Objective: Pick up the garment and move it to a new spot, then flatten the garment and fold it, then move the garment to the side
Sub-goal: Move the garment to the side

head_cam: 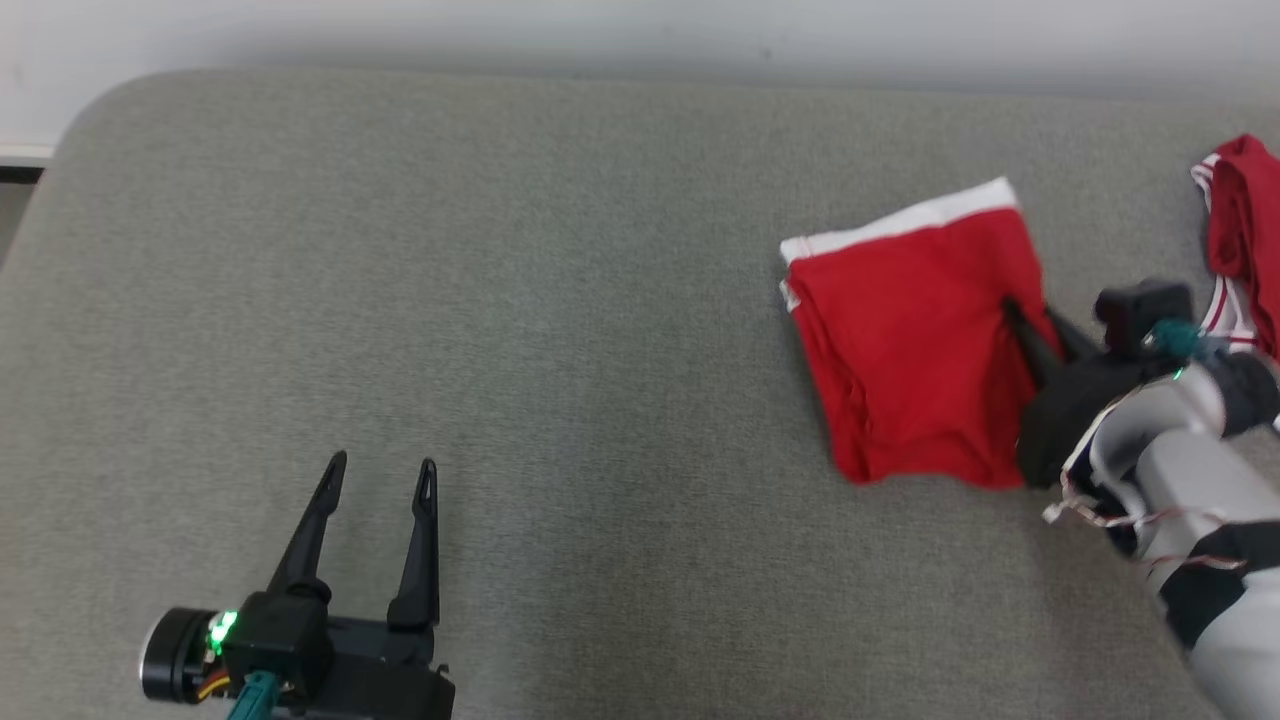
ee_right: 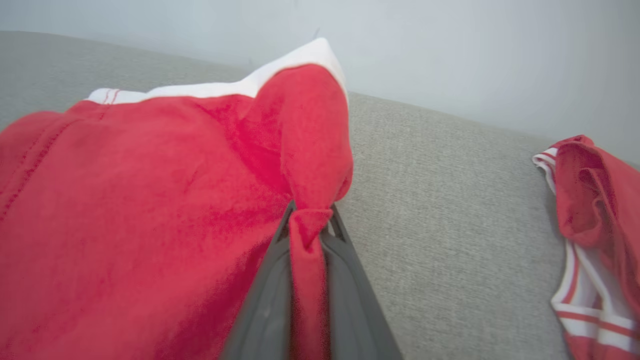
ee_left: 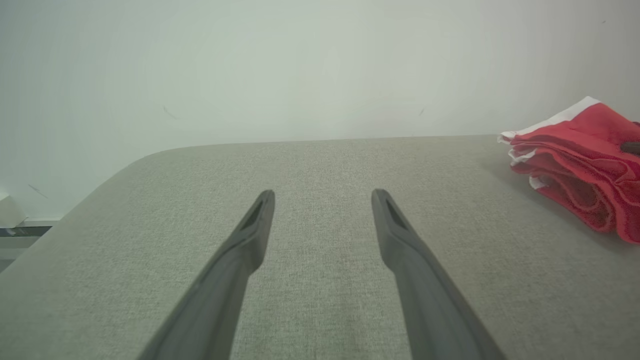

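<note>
Red folded cloth garment with a white band lies on the right side of the grey cloth desk. The right claw pinches its right edge tight, so that arm is nearer. The left claw, spread wide, sits far off to the left.

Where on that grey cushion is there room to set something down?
Bare: the wide grey cushion stretch between the open left fingers and the folded red shorts. Crowded: the right end, where the right fingers pinch the shorts beside a second red garment.
</note>
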Robot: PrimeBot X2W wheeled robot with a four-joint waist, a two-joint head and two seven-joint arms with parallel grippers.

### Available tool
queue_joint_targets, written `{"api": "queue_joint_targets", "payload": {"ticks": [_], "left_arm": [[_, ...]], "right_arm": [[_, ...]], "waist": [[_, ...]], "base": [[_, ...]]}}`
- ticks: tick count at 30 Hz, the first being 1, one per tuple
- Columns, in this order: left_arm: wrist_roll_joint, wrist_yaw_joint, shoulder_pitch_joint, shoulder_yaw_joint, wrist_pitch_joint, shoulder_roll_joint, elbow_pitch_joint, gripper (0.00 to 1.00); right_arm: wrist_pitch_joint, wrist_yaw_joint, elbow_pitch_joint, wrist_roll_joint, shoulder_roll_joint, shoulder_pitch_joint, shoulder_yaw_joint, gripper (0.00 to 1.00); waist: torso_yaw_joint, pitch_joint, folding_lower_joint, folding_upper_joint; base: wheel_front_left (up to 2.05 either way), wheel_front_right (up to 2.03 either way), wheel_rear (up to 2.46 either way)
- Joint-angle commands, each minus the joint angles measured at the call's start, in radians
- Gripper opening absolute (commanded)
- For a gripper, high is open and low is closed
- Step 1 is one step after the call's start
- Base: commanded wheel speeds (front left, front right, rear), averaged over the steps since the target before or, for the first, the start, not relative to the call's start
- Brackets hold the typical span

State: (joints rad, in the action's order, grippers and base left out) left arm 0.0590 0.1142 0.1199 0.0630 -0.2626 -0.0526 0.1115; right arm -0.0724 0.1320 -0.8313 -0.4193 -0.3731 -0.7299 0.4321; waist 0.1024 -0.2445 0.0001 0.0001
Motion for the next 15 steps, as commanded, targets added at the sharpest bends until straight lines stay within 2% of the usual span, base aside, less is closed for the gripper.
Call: {"api": "queue_joint_targets", "payload": {"ticks": [1,9,15], "left_arm": [[-0.006,0.0,0.025,0.002,-0.003,-0.001,-0.01,1.0],[-0.018,0.008,0.093,0.007,-0.003,-0.014,-0.042,1.0],[-0.027,0.008,0.119,0.013,-0.003,-0.04,-0.071,1.0]], "right_arm": [[0.013,-0.003,0.017,-0.011,-0.029,-0.026,0.018,0.0],[0.06,-0.003,0.109,-0.066,-0.212,-0.143,0.095,0.0],[0.08,-0.003,0.138,-0.088,-0.275,-0.198,0.099,0.0]], "waist": [[-0.051,-0.064,-0.0001,-0.0001],[-0.129,-0.17,-0.0001,-0.0001],[-0.184,-0.221,-0.0001,-0.0001]], "base": [[0.0,0.0,0.0],[0.0,0.0,0.0],[0.0,0.0,0.0]]}}
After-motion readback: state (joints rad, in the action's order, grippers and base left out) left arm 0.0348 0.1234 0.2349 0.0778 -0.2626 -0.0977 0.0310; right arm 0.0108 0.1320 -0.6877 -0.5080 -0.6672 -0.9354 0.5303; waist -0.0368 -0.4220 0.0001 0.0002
